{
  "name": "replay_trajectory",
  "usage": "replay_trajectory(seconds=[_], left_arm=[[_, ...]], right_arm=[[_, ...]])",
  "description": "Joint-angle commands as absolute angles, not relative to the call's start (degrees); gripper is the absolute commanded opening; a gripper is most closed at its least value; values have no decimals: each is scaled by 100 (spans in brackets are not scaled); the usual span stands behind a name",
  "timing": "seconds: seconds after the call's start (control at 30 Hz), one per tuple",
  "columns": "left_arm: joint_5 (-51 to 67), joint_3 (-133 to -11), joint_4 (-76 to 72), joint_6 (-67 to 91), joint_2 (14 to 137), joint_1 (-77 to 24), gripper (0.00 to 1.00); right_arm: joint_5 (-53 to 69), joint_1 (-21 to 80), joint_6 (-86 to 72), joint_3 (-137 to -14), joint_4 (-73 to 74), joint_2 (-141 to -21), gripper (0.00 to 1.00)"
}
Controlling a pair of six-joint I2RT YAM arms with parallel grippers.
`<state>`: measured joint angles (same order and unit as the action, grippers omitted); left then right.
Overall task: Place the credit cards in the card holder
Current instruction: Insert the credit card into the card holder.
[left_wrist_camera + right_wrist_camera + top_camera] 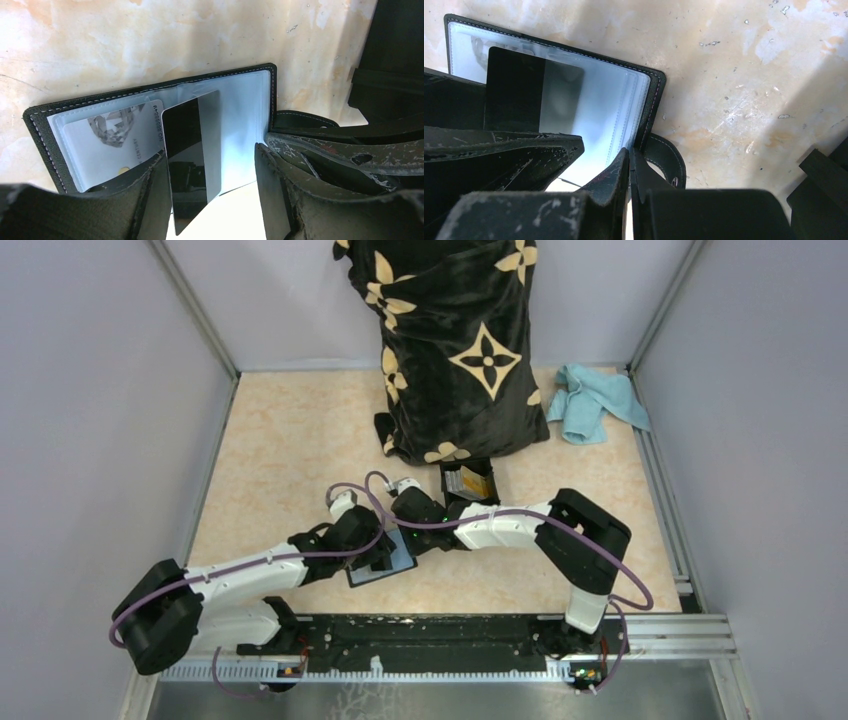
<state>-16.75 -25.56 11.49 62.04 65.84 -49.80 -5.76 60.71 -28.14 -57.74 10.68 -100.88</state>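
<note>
Left wrist view shows the card holder lying open on the counter, its clear sleeves facing up. A pale card tucked in a sleeve carries a faceted gem graphic, a word that looks like "CENTURY" and a row of digits too small to read. A second card, with its black stripe showing, sits over the sleeves between the 2 fingers of the left pincer. The jaws stand partly apart, 1 finger at the card's edge and the other clear of it. The right pincer is closed, its tips against the holder's edge beside the strap tab. Whether it pinches a sleeve cannot be told.
</note>
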Motion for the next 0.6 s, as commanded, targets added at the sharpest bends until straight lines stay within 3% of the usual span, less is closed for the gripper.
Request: replay_trajectory(seconds=[0.0, 0.23, 0.57], left_arm=[[-1880, -2606, 1925, 6216, 6766, -5031, 65], [-1932, -2552, 1725, 6326, 6908, -5134, 53], [-1873, -1693, 638, 6565, 6234, -5137, 52]], right_arm=[[-481, 6121, -2890, -5696, 863, -10169, 3], [-291, 6135, -2896, -5640, 585, -9715, 2], [84, 6135, -2990, -5715, 430, -9632, 3]])
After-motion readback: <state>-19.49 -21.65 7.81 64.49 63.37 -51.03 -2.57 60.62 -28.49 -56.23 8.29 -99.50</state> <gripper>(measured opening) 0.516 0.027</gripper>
